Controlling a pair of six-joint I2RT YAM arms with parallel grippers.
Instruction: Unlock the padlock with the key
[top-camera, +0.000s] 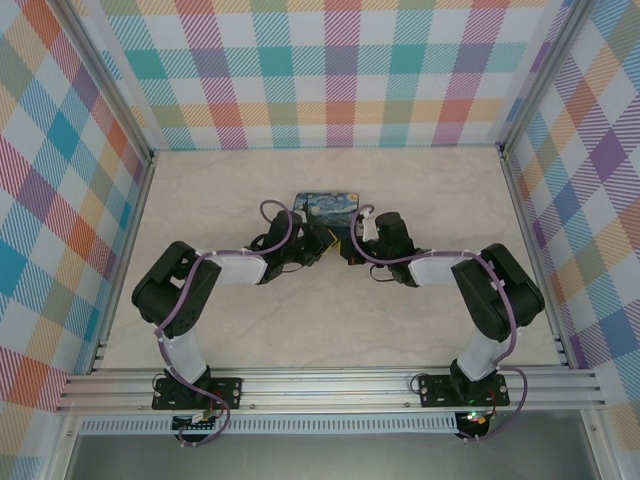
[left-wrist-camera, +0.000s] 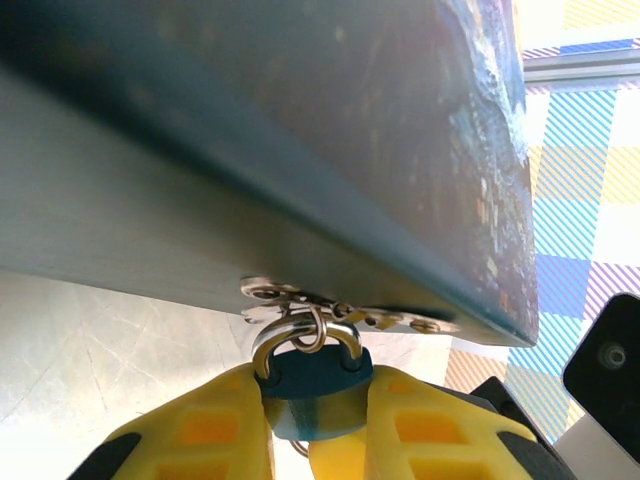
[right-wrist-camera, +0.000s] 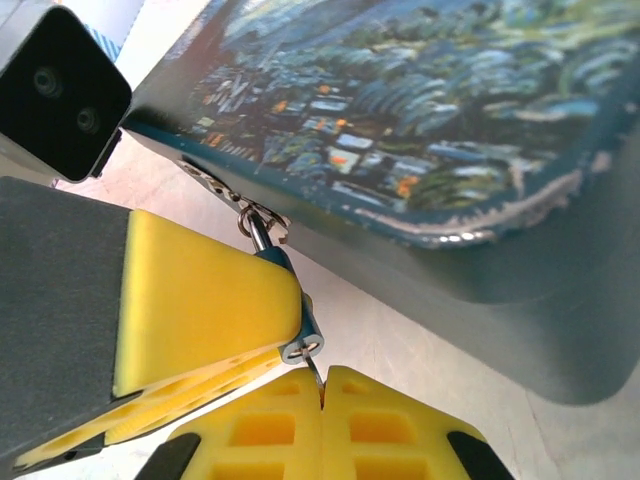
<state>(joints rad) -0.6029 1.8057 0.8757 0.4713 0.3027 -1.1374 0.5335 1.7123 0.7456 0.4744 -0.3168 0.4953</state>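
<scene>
- The left gripper (left-wrist-camera: 315, 402) is easing open around the padlock (left-wrist-camera: 315, 385), yellow pads on either side of the blue body, right at the front wall of the tin (left-wrist-camera: 300, 150).
- The padlock hangs from the tin's little hasp (left-wrist-camera: 345, 315), with the shackle (left-wrist-camera: 288, 335) looped through it and seated at both ends. So it's not unlocked yet, as far as I can see.
- The right gripper (right-wrist-camera: 322, 400) is pinched tight together on the key (right-wrist-camera: 317, 378), a thin sliver poking up from between the pads toward the silver bottom end of the padlock.
- My guess: the key is right at the keyhole or just in it. What's left is pushing it home, turning it and popping the shackle.
- Hard to tell: whether the key tip is actually inside the keyway, since the spot is tiny and the left pad covers most of the lock body.
- From the top camera, both wrists crowd over the front of the tin on the table (top-camera: 330, 320), so lock and key are buried under them.
</scene>
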